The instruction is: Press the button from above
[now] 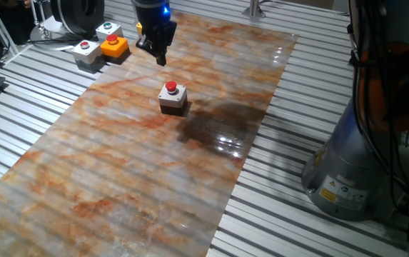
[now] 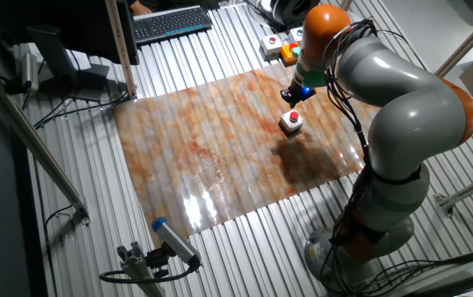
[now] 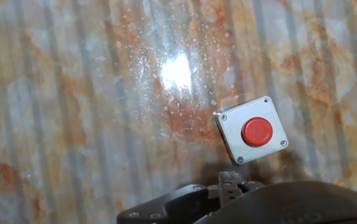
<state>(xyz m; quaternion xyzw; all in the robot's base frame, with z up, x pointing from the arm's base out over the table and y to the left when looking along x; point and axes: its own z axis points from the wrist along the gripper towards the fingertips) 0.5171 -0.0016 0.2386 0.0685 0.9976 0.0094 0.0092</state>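
The button (image 1: 171, 87) is small, round and red, on a little square box with a pale grey top and dark base. It stands on the marbled mat (image 1: 118, 164). It also shows in the other fixed view (image 2: 293, 117) and in the hand view (image 3: 257, 131), right of centre. My gripper (image 1: 160, 57) hangs in the air above the mat, behind and a little left of the button, not touching it. It shows in the other fixed view (image 2: 292, 96) just above the button. No view shows the fingertips' gap.
An orange box with a red button (image 1: 115, 46), a light-grey box with a red button (image 1: 86, 51) and a box with a green button (image 1: 108, 30) stand at the mat's far left corner. The arm's base (image 1: 354, 171) is at the right. A keyboard (image 2: 170, 22) lies left of the mat.
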